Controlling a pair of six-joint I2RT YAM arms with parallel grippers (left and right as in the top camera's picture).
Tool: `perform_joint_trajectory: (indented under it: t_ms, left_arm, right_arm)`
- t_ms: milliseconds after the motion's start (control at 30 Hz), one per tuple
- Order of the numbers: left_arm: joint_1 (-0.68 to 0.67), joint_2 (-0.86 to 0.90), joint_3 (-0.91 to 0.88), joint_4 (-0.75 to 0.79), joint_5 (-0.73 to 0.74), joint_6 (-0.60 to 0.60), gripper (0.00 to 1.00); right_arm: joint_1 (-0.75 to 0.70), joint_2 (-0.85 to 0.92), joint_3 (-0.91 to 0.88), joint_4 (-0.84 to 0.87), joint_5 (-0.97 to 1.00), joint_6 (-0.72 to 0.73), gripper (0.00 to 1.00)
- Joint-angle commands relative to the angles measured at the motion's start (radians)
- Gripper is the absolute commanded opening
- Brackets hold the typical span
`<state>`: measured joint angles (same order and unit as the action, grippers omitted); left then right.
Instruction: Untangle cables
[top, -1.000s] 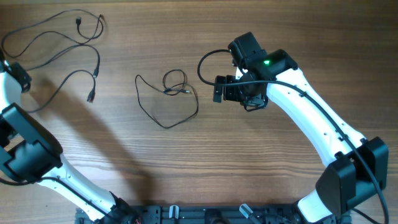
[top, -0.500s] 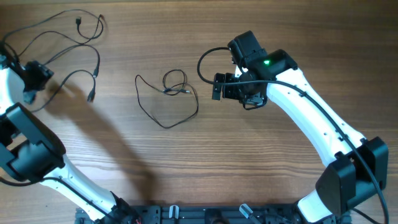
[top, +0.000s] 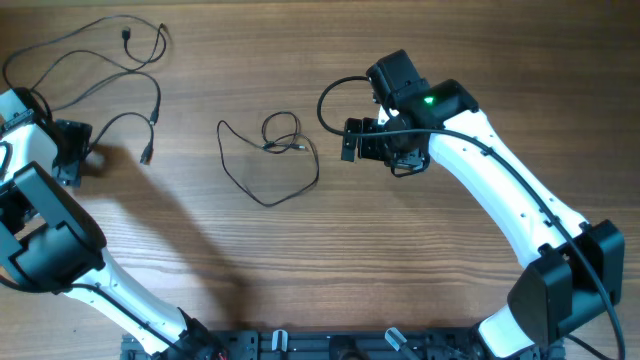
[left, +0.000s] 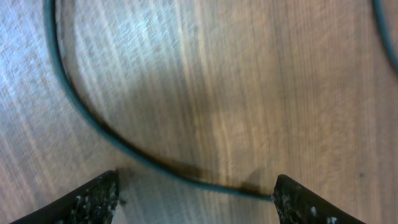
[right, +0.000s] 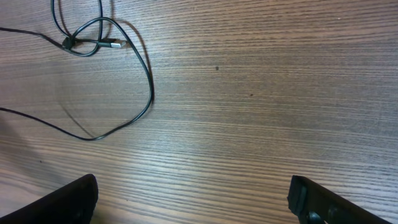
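Cables lie in two separate groups on the wooden desk (top: 400, 270), one toward its far left corner and one near the middle. The right arm (top: 490, 190) reaches in from the near right corner and the left arm (top: 45, 240) runs up along the left edge. The right gripper (top: 350, 140) hangs near the middle of the desk with its fingers (right: 62, 202) spread wide and nothing between them, just right of the middle cable (top: 268, 204). That cable forms one wide open loop with a small knot-like coil (top: 282, 132) on its far side, where a plug (right: 112, 43) rests against the crossing strands. The left gripper (top: 72, 150) sits low at the left edge, jaws apart, and its wrist view shows a dark strand (left: 93, 124) curving down across the wood and passing between the two fingertips (left: 93, 199); whether it touches either one is not clear. The far-left strands (top: 158, 95) sprawl loosely over that corner, crossing one another in places, with one plug end (top: 145, 157) lying free just right of the left gripper and another plug (top: 127, 36) near the far edge
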<state>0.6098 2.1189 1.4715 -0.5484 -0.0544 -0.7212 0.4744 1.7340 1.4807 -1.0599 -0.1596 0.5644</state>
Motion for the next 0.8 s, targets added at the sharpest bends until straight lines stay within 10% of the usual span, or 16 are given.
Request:
perform_joint_trajectory:
  t_ms: [0, 267, 367, 700, 767]
  left_arm:
    - [0.003, 0.019, -0.014, 0.029, -0.019, -0.020, 0.76]
    - [0.004, 0.109, -0.014, 0.067, -0.101, 0.001, 0.26]
    - [0.008, 0.109, -0.014, 0.156, -0.101, 0.227, 0.04]
    - [0.093, 0.063, 0.129, 0.201, 0.042, 0.530, 0.07]
    - [0.089, 0.034, 0.152, 0.201, 0.117, 0.478, 0.58]
  right_arm:
    - [0.001, 0.011, -0.004, 0.002, 0.002, 0.013, 1.00]
    - [0.001, 0.011, -0.004, 0.001, 0.002, 0.014, 1.00]
    - [0.001, 0.011, -0.004, -0.002, 0.002, 0.014, 1.00]
    - [0.000, 0.011, -0.004, -0.015, 0.002, 0.013, 1.00]
    - [0.001, 0.011, -0.004, -0.010, 0.002, 0.015, 1.00]
